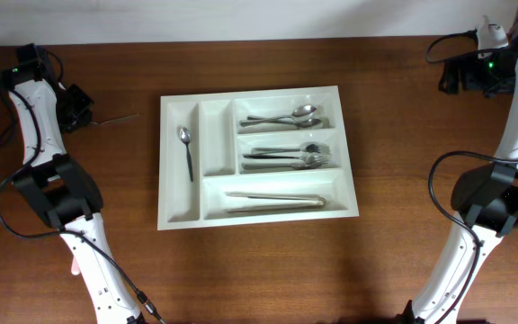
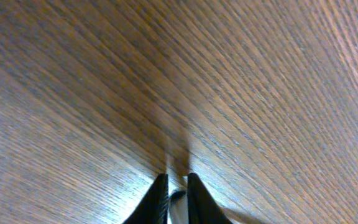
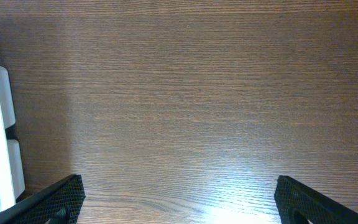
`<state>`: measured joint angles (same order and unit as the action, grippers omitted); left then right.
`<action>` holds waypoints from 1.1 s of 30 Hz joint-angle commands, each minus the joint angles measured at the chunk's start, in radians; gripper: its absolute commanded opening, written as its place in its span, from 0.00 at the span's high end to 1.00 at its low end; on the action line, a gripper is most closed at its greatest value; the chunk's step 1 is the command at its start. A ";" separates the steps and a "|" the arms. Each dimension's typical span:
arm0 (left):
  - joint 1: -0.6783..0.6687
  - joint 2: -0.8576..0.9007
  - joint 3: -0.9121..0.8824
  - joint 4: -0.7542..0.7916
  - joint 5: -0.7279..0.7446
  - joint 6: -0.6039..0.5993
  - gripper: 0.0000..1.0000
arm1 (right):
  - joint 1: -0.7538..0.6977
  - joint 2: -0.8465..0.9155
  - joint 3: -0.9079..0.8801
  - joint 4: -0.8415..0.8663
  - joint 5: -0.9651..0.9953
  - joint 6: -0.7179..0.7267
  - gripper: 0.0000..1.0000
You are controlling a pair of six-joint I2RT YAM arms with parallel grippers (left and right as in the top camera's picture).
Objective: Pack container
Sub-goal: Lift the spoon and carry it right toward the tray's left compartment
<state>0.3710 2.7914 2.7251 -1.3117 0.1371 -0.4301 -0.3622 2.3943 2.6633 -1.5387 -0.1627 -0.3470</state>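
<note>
1. While the left gripper (image 2: 177, 190) sits low over the wooden bench (image 2: 260, 93), its jaws are drawn almost together. They appear to pinch a thin metal utensil (image 1: 117, 119), whose free end points away from the gripper toward the tray.
2. The right gripper (image 3: 176, 183) is spread wide, its two fingers at the bottom corners of its wrist view with only bare wood between them. It holds nothing.
3. The container (image 1: 164, 162), a white five-compartment cutlery tray, lies flat on the bench between the two grippers and well apart from both. One edge of it shows at the left side of the right wrist view.
4. In the narrow compartment nearest the left gripper lies a single small spoon (image 1: 186, 148).
5. On the side toward the right gripper, the spoons (image 1: 286, 117) fill one long compartment and the forks (image 1: 290, 156) the next.
6. The longest compartment holds long metal pieces (image 1: 272, 199) — what kind they are I cannot tell.
</note>
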 commanded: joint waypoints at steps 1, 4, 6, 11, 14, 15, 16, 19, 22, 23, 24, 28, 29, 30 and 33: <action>0.005 0.008 0.008 0.000 0.039 0.013 0.89 | -0.005 -0.014 -0.005 0.003 0.002 0.001 0.01; 0.005 0.008 0.008 0.001 0.043 0.014 0.89 | -0.005 -0.014 -0.005 0.003 0.002 0.001 0.01; 0.005 0.008 0.008 0.001 0.043 0.014 0.98 | -0.005 -0.014 -0.005 0.002 0.002 0.001 0.01; 0.005 0.008 0.008 -0.005 0.043 0.021 0.98 | -0.005 -0.014 -0.005 0.003 0.002 0.001 0.01; 0.005 0.008 0.008 -0.007 0.055 0.023 0.98 | -0.005 -0.014 -0.005 0.003 0.002 0.001 0.01; 0.005 0.008 0.008 -0.007 0.072 0.032 0.98 | -0.005 -0.014 -0.005 0.003 0.002 0.001 0.01; 0.005 0.008 0.008 -0.007 0.090 0.042 0.98 | -0.005 -0.014 -0.005 0.003 0.002 0.001 0.01; 0.005 0.008 0.009 -0.009 0.151 0.073 0.98 | -0.005 -0.014 -0.005 0.003 0.002 0.001 0.01; 0.005 0.007 0.017 -0.010 0.229 0.112 0.98 | -0.005 -0.014 -0.005 0.003 0.002 0.001 0.01; 0.005 0.006 0.025 -0.012 0.248 0.126 0.98 | -0.005 -0.014 -0.005 0.003 0.002 0.001 0.01; 0.005 0.006 0.033 -0.014 0.253 0.138 0.98 | -0.005 -0.014 -0.005 0.003 0.002 0.001 0.01; 0.015 0.005 0.107 -0.040 0.252 0.167 0.98 | -0.005 -0.014 -0.005 0.003 0.002 0.001 0.01; 0.022 0.005 0.134 -0.051 0.253 0.167 0.98 | -0.005 -0.014 -0.005 0.003 0.002 0.001 0.01; 0.028 0.005 0.158 -0.060 0.253 0.167 0.98 | -0.005 -0.014 -0.005 0.003 0.002 0.001 0.01; 0.050 0.005 0.240 -0.096 0.275 0.223 0.98 | -0.005 -0.014 -0.005 0.003 0.002 0.001 0.01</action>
<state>0.3859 2.7930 2.8906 -1.3922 0.3691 -0.2790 -0.3622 2.3943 2.6633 -1.5387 -0.1627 -0.3473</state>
